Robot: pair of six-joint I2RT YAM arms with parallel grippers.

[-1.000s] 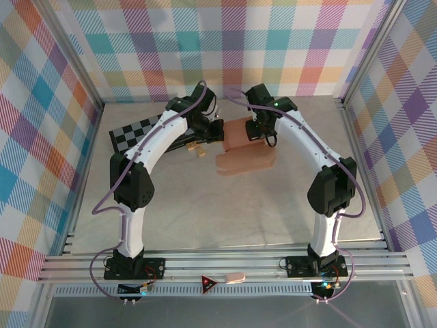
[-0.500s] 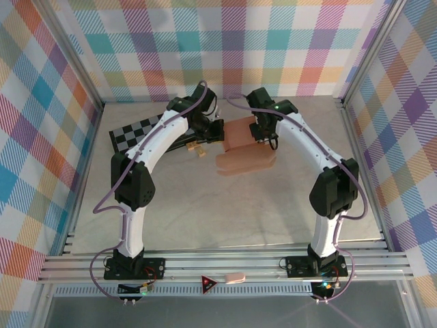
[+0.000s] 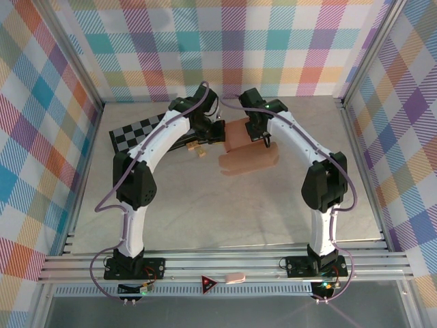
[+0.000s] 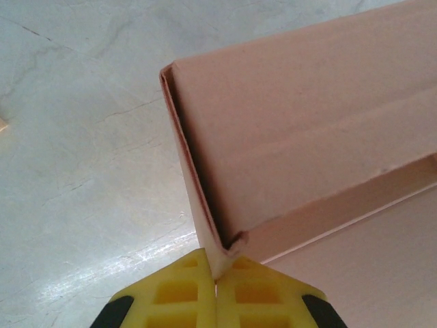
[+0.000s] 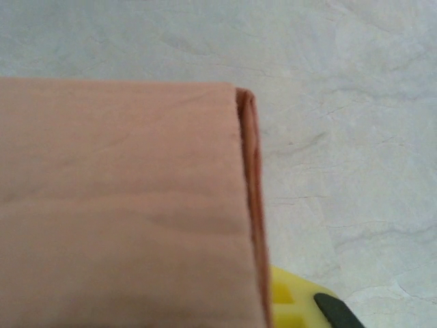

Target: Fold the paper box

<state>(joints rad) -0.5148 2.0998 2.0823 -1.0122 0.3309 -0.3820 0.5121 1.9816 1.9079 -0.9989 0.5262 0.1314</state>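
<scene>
The paper box [image 3: 249, 158] lies on the worktop [image 3: 205, 205] near the middle of its far edge. One panel lies flat and a wall stands up along the far side. In the left wrist view the left fingers [image 4: 205, 273] are clenched on the lower corner of that upright wall, pinching the doubled card. The right fingers [image 5: 290, 301] are closed on the wall's other end; one yellow finger shows beside the card edge and its partner is hidden behind it. A small wooden block [image 3: 198, 148] sits just left of the box. A checkered board [image 3: 136, 131] lies toward the far left corner.
</scene>
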